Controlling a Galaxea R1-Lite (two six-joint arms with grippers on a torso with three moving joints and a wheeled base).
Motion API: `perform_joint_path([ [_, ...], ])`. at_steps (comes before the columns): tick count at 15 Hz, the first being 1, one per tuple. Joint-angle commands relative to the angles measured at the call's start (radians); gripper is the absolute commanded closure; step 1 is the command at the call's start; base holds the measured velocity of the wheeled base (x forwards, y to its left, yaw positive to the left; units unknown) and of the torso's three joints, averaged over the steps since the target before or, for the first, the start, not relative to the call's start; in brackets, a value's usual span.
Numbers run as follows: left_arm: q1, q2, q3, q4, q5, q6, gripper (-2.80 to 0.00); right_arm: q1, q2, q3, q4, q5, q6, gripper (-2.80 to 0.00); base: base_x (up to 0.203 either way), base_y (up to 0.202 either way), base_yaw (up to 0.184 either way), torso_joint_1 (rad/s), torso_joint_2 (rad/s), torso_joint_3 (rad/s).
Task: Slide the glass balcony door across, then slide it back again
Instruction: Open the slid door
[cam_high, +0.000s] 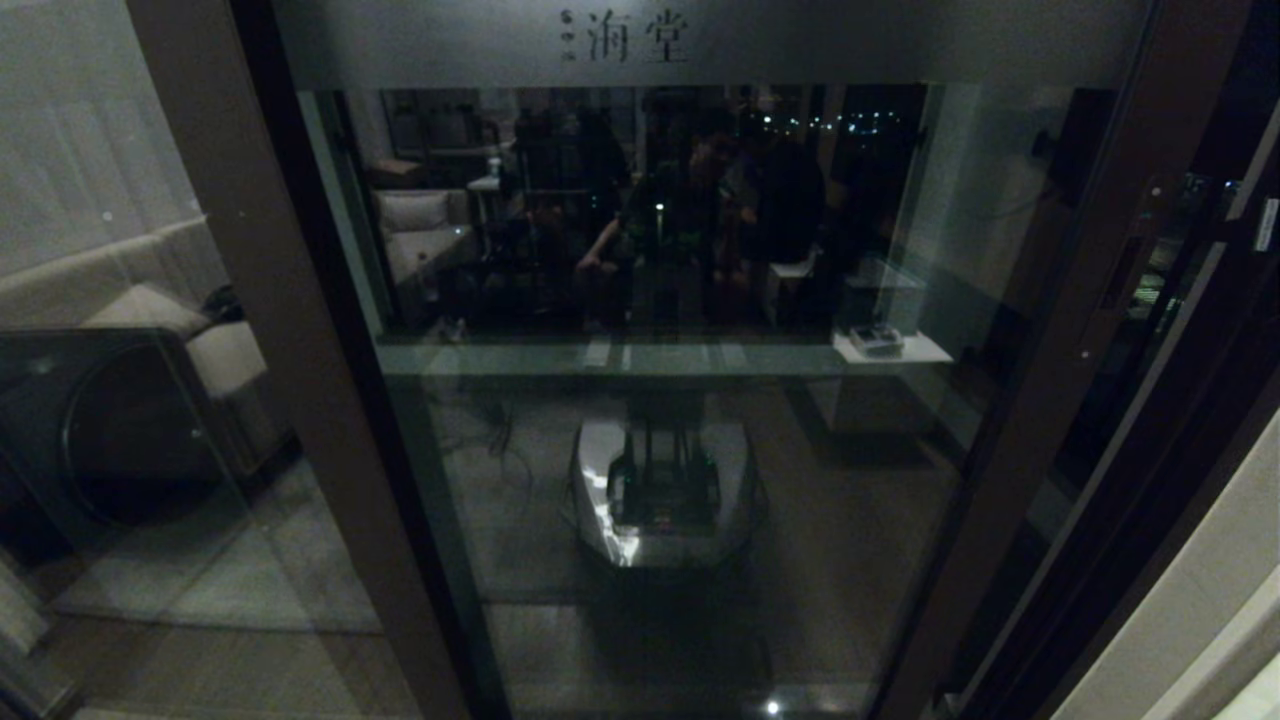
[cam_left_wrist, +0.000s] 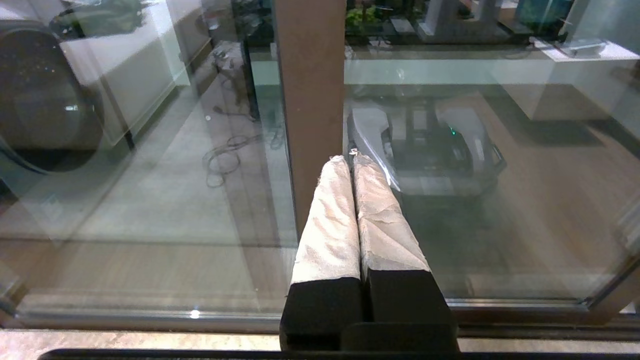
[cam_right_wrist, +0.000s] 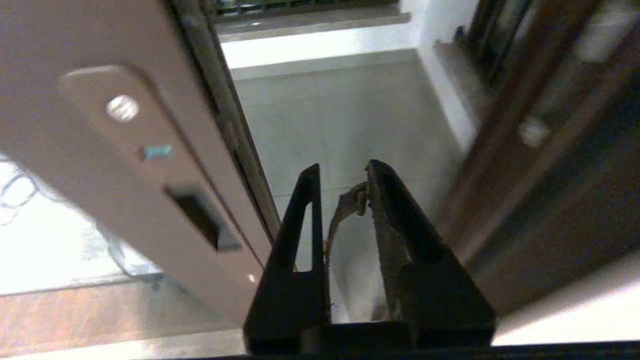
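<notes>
Right wrist view: glass balcony door (cam_right_wrist: 125, 165) beside right hand (cam_right_wrist: 342, 172)

My left gripper (cam_left_wrist: 352, 159) has its two cloth-wrapped fingers (cam_left_wrist: 330, 225) pressed flat together along their whole length, tips meeting, nothing held between them. My right gripper (cam_right_wrist: 342, 172) has its dark fingers (cam_right_wrist: 400, 225) slightly parted with a narrow gap, empty. In the head view I see my right gripper dimly at the right edge.
</notes>
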Motion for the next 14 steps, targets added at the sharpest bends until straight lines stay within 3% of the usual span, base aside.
perform_joint_path([
  [1, 0.0, 0.0, 0.0, 0.0, 0.0, 0.0, 0.0, 0.044, 0.074, -0.043, 0.002, 0.002, 0.024, 0.0, 0.0, 0.0, 0.0, 0.0, 0.0, 0.0],
  [9, 0.0, 0.0, 0.0, 0.0, 0.0, 0.0, 0.0, 0.064, 0.177, -0.126, -0.047, -0.041, 0.056, 0.0, 0.0, 0.0, 0.0, 0.0, 0.0, 0.0],
  [14, 0.0, 0.0, 0.0, 0.0, 0.0, 0.0, 0.0, 0.138, 0.21, -0.152, -0.066, -0.097, 0.066, 0.0, 0.0, 0.0, 0.0, 0.0, 0.0, 0.0],
])
